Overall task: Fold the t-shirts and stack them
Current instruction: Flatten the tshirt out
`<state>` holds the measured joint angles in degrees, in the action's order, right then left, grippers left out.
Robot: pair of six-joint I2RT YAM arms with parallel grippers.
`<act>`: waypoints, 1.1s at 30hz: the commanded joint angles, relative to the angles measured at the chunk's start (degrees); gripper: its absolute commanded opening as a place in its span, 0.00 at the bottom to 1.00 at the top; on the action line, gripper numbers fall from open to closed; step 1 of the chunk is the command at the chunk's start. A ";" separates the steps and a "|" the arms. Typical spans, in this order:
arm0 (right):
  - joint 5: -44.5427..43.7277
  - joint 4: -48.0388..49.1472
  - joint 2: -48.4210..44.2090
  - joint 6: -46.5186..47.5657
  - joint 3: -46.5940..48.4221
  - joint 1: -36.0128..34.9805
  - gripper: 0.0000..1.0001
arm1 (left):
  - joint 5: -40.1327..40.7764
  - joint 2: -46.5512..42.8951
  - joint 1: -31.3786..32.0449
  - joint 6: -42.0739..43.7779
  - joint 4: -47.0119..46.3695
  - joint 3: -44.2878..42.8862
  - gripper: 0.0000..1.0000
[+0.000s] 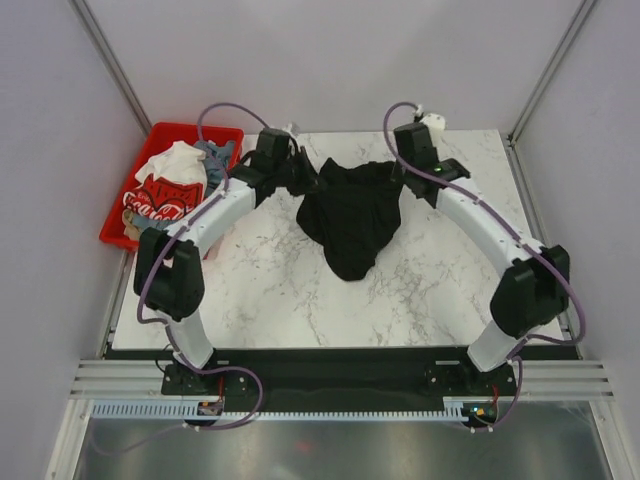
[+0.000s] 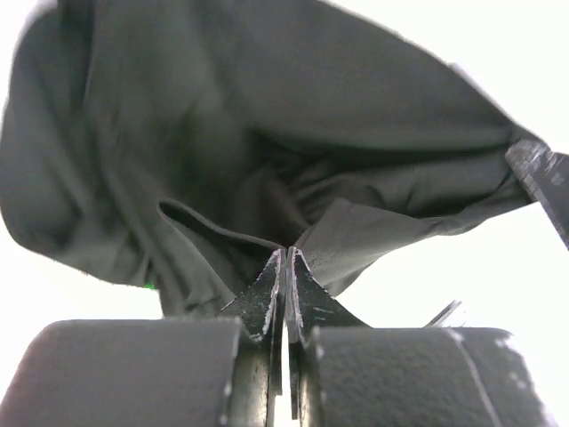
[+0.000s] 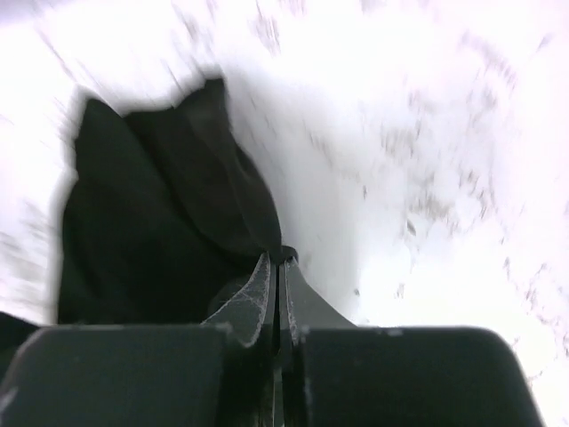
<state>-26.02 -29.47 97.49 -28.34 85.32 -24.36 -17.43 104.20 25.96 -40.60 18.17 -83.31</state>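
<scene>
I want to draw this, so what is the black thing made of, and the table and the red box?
Black t-shirt: soft matte cloth; it sags and wrinkles. Table: smooth white top with grey veins, marble-look, maybe only printed. Red bin: probably hard plastic; stiff straight walls, even colour.

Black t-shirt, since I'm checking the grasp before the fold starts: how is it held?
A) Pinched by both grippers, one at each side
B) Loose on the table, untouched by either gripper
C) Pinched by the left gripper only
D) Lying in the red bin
A: each wrist view shows closed fingers clamped on black cloth, and from above the black t-shirt stretches between the left gripper and the right gripper.
</scene>
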 commanded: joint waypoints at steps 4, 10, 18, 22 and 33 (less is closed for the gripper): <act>0.43 -1.91 -16.88 -7.25 1.36 1.07 0.00 | 2.57 -15.06 1.11 2.72 4.59 -4.25 0.02; 6.49 3.18 -36.03 -20.58 -30.87 0.89 0.00 | 5.39 -33.08 5.85 0.70 4.06 20.34 0.02; 10.48 5.58 -47.14 -23.88 -52.64 0.89 0.37 | 4.69 -46.36 16.49 -5.98 2.48 50.40 0.02; 3.27 1.18 -40.82 -20.01 -43.59 1.07 0.47 | 4.69 -51.90 16.94 -5.98 2.48 54.65 0.02; 6.15 4.86 -9.97 -13.24 -24.42 10.12 0.47 | 5.39 -51.83 16.93 -8.27 1.43 55.71 0.51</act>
<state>-21.67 -25.69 81.62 -44.42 57.41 -15.64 -13.37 51.37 42.63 -47.90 21.28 -27.44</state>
